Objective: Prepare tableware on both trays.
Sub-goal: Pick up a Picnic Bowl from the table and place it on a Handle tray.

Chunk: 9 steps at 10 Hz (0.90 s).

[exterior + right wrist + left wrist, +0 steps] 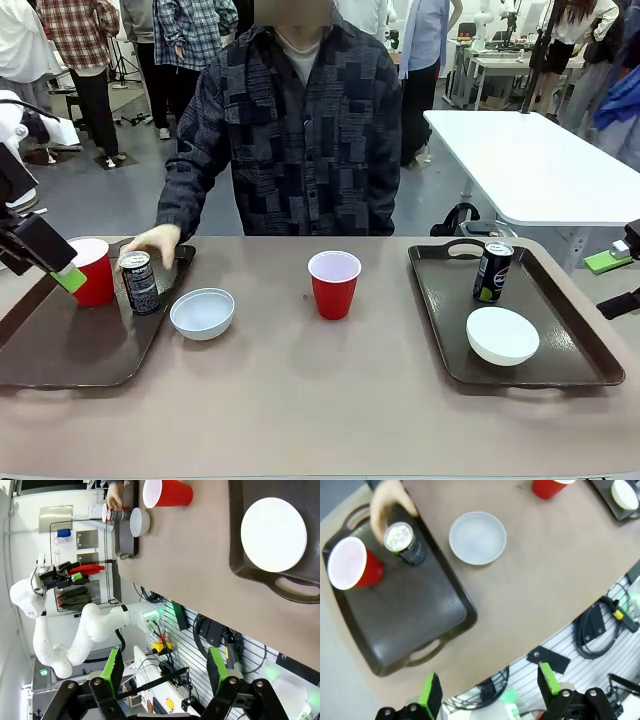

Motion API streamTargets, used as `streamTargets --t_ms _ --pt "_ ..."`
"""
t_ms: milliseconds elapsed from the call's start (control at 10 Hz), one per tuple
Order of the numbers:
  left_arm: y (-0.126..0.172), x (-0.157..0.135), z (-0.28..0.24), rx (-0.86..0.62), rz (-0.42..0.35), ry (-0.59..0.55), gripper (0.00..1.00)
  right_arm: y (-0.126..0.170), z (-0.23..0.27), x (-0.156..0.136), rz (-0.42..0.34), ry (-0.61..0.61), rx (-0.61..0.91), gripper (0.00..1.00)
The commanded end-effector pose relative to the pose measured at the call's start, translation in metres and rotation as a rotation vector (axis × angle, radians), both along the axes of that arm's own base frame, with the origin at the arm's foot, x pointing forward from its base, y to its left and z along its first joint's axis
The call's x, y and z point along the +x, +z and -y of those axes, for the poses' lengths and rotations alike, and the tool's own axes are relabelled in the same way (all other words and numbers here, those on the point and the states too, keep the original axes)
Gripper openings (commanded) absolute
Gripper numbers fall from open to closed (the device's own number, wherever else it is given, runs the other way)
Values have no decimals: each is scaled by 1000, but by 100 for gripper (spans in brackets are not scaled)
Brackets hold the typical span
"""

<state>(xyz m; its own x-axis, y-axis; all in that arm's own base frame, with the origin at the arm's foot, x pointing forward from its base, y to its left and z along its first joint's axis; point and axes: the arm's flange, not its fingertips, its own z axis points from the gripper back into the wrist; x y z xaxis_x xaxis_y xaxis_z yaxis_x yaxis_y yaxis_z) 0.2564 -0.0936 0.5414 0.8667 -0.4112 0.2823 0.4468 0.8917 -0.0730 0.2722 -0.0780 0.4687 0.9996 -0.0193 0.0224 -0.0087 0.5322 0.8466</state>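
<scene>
On the left tray [60, 350] stand a red cup [93, 270] and a black can [140, 282], and a person's hand [155, 243] touches the can from behind. A white bowl [202, 313] sits on the table just right of that tray. Another red cup [333, 283] stands mid-table. The right tray [560, 340] holds a black can [492, 271] and a white bowl [502, 335]. My left gripper [60, 270] hangs open and empty at the left edge, high over the near table edge by the left tray [420, 615]. My right gripper [165, 670] is open and empty off the table's near edge, near the right tray [300, 587].
The person stands at the far side, behind the table's middle. Black cables [597, 630] and a slatted panel lie below the near edge. A white table [530, 160] stands behind at the right. A white bowl and a red cup stand between the trays.
</scene>
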Motion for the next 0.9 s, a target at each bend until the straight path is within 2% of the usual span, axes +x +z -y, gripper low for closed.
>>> streamTargets --t_ms 0,100,300,500,800 --pt "-3 11 3 -27 -12 37 100 2 -1 -1 0 -4 13 87" --pt "-6 24 11 -33 1 67 100 2 -1 -1 0 -4 13 87" --pt "-22 77 42 -39 -31 160 100 2 -1 -1 0 -4 13 87" --pt "-55 122 77 24 -9 255 100 2 -1 -1 0 -4 13 87" --pt "-94 166 104 70 -12 334 100 2 -1 -1 0 -4 13 87"
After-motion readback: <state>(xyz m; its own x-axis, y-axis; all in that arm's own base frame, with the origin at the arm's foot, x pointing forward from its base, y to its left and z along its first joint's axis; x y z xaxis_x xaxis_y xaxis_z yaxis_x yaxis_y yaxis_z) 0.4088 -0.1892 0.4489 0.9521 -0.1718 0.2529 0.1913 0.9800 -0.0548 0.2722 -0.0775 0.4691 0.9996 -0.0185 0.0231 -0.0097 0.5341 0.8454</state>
